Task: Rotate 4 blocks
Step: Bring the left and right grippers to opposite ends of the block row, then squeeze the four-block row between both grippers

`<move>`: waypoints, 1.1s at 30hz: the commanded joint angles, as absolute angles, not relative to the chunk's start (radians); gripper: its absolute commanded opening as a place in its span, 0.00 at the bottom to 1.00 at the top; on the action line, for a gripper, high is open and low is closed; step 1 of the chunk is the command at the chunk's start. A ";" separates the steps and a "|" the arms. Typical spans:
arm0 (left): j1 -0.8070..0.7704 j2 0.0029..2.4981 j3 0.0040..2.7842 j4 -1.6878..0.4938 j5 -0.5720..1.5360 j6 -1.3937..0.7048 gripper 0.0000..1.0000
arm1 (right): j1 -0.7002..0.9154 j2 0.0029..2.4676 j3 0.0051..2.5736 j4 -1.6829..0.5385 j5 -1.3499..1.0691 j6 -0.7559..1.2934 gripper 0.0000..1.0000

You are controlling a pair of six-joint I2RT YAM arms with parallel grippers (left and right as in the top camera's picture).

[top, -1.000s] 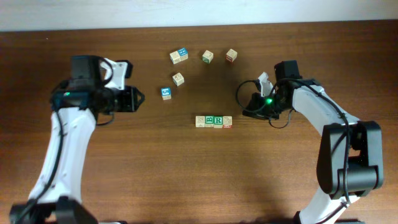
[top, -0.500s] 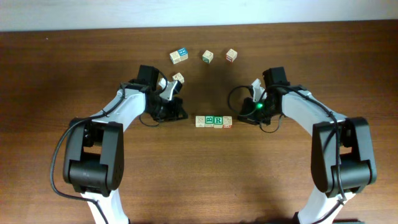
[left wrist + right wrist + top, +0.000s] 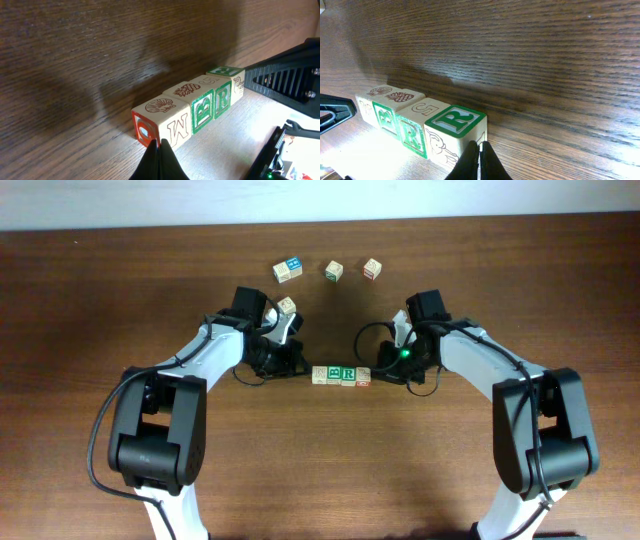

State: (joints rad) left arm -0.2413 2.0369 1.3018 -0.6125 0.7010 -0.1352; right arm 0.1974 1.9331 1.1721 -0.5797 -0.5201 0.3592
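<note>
Left gripper [image 3: 159, 151] is clenched on nothing, its tip sitting at the near corner of the left end block [image 3: 161, 122] (a letter on top, red-orange face toward the tip); contact or just short, can't tell. My read: the closed tips act as a pusher, not a grasp. The four blocks [image 3: 342, 376] sit mid-table in one tight straight row, faces touching, between the two arms. Right gripper [image 3: 480, 151] is also clenched and empty, tip against the near side of the right end block [image 3: 454, 127] (a picture on top). With one pusher at each end, opposing nudges should swing the row as a unit; uneven pressure could split it. Room: bare table [image 3: 330, 460] in front of the row is wide open. Behind it, one loose cube [image 3: 287, 306] sits just beside the left arm, and four more [image 3: 333, 271] lie farther back, well apart from the row. The arms crowd both ends.
</note>
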 commanded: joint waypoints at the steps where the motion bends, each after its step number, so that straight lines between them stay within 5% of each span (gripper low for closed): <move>1: -0.241 2.048 1.307 -0.614 0.722 -0.168 0.00 | 0.209 1.938 1.163 -0.582 -0.511 0.358 0.05; 33: -0.295 2.049 1.306 -0.603 0.606 -0.251 0.00 | 0.189 1.938 1.162 -0.584 -0.553 0.321 0.04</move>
State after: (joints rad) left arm -0.2871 2.0369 1.3018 -0.6044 0.5968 -0.2443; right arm 0.1982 1.9331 1.1721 -0.5819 -0.5064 0.3576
